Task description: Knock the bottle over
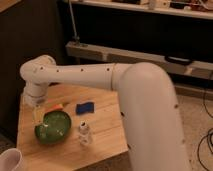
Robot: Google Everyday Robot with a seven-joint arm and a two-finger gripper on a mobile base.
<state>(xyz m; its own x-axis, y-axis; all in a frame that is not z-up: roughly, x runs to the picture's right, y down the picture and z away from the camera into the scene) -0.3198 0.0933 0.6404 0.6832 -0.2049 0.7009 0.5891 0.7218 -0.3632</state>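
Observation:
The bottle (84, 134) is small, pale and translucent with a white cap. It stands upright on the wooden table (107, 135), just right of the green bowl (52, 126). My gripper (39, 116) hangs from the white arm over the bowl's far left rim, well left of the bottle and apart from it.
A flat blue sponge (85, 107) lies behind the bottle. A small orange thing (56, 106) lies by the bowl's far rim. A white cup (10, 161) stands at the front left corner. A dark shelf unit (145, 55) runs behind the table.

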